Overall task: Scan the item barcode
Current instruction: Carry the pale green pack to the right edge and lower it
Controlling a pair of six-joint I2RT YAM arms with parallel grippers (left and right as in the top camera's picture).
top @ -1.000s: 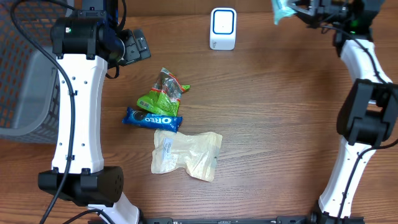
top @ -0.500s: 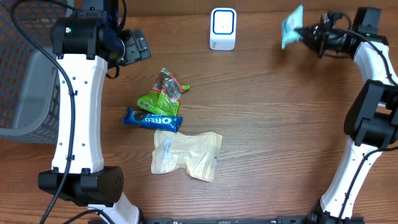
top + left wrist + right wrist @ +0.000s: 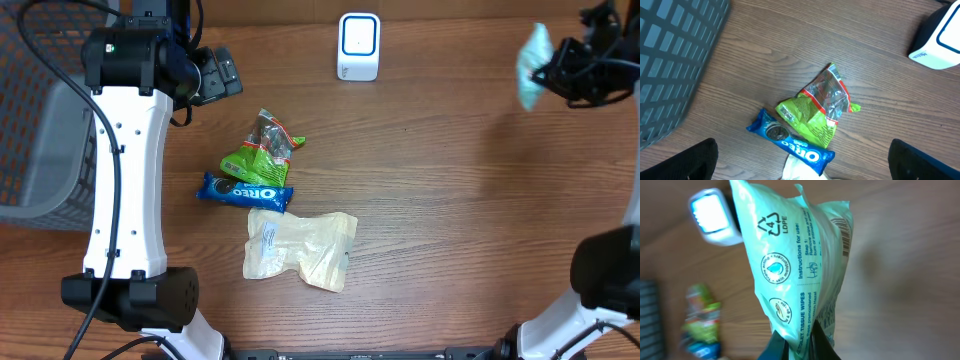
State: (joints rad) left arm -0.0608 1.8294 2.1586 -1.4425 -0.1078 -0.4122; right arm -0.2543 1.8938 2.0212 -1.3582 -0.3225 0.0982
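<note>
overhead: right gripper, clamped on wipes pack, moved farther from scanner; left gripper wide open, empty.

I see a glossy plastic wipes pack, matt wood-grain surface, shiny Oreo wrapper, smooth white plastic scanner.

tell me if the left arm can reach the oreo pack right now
Probably yes. The left gripper is open and empty, and nothing stands between it and the Oreo pack. The green snack bag overlaps one long edge and the clear bag touches one end, so a grasp may nudge them.
</note>
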